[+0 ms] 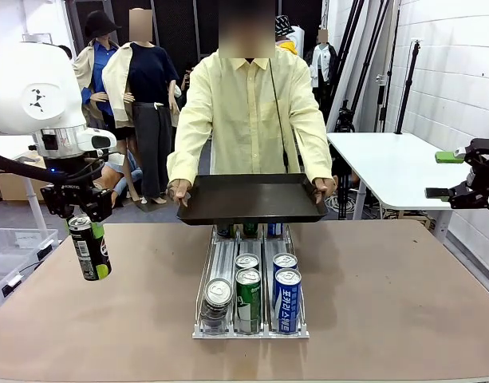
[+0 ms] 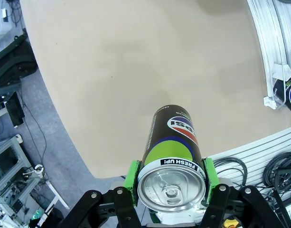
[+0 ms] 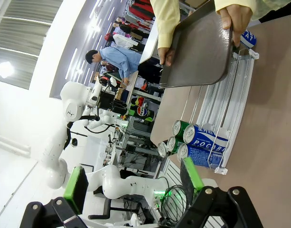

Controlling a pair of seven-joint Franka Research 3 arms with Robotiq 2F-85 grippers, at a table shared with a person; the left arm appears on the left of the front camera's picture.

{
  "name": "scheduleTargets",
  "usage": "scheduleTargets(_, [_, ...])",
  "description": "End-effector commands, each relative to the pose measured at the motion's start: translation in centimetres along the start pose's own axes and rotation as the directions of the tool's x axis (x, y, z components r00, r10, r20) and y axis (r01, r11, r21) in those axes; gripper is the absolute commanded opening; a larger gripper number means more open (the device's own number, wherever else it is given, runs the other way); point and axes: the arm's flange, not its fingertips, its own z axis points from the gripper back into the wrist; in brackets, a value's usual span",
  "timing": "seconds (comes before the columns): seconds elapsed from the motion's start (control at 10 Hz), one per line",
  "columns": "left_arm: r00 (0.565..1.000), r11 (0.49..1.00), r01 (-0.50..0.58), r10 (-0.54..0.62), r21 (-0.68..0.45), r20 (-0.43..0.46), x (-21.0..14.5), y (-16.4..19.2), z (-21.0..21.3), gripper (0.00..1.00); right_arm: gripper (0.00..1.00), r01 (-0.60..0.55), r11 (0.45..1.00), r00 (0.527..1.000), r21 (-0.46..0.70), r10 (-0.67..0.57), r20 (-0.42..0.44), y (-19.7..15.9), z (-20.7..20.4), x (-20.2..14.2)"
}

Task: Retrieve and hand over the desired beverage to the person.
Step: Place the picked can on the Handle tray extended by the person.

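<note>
My left gripper (image 1: 89, 239) is shut on a black and green Pepsi can (image 1: 90, 249), held in the air over the table's left edge. In the left wrist view the can (image 2: 173, 156) sits between the green pads (image 2: 132, 176), silver top toward the camera. The person (image 1: 248, 104) in a pale-yellow shirt stands at the far side, holding a dark tray (image 1: 252, 199) level with both hands above the rack's far end. My right gripper (image 1: 451, 175) hovers open at the far right, nothing between its fingers (image 3: 76, 187). The tray (image 3: 197, 52) also appears in the right wrist view.
A wire can rack (image 1: 252, 327) stands mid-table with silver, green and blue cans (image 1: 286, 289) in three lanes. The same rack's cans (image 3: 200, 140) appear in the right wrist view. A white table (image 1: 388, 163) stands behind on the right, a clear bin (image 1: 13, 247) on the floor left.
</note>
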Motion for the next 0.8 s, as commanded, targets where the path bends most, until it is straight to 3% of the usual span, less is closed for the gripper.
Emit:
scheduleTargets(0.0, [1.000,1.000,-0.003,0.003,0.003,0.008,-0.09,0.07,0.42,0.00,1.00,0.007,1.000,1.000,0.011,-0.007,-0.001,0.08,0.00,0.01])
scheduleTargets(0.7, [1.000,1.000,-0.003,0.003,0.003,0.008,-0.09,0.07,0.42,0.00,1.00,0.007,1.000,1.000,0.011,-0.007,-0.001,0.08,0.00,0.01])
